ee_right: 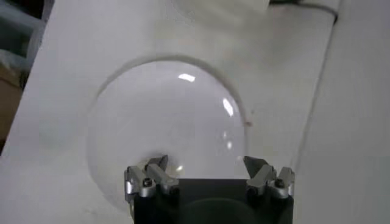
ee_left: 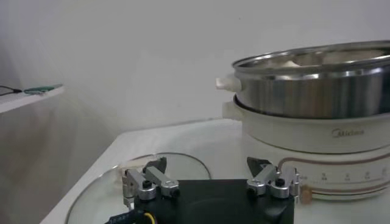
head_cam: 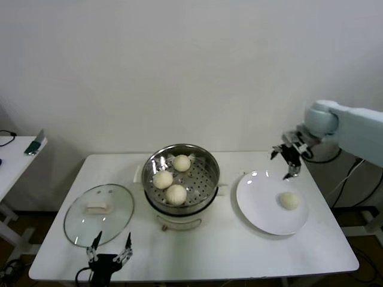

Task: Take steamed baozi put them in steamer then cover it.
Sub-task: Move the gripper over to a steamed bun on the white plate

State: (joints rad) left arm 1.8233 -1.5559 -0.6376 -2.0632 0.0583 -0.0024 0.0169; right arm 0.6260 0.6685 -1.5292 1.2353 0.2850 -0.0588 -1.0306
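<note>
**Three buns in the steamer, one on the plate, lid still on the table**

Left to right across the white table (head_cam: pixel 227 251). At the far left a side table (head_cam: pixel 12 156) is cut off by the frame edge; a small object lies on it, too small to identify. On the main table's left lies the glass lid (head_cam: pixel 99 214), flat, its cream bar handle facing up, well apart from the pot. The left gripper (head_cam: pixel 110 244) sits at the near table edge just in front of the lid, fingers spread wide and empty; its arm is largely out of frame. From the left wrist the lid (ee_left: pixel 183 163) shows only as a rim arc, partly hidden behind the gripper body.

In the middle stands the steamer (head_cam: pixel 181 185) — a steel basket on a cream pot base — uncovered, with three buns (head_cam: pixel 176 194) on its perforated floor, near one another. From the left wrist the basket wall (ee_left: pixel 317 91) hides all but the bun tops.

To the right lies a white plate (head_cam: pixel 257 203) carrying the fourth bun (head_cam: pixel 289 200), alone, toward its right side. The right gripper (head_cam: pixel 288 160) hangs above the plate's far edge, fingers wide, holding nothing. In the right wrist view the plate (ee_right: pixel 164 122) fills only the middle of the frame — the bun on it cannot be seen there.
</note>
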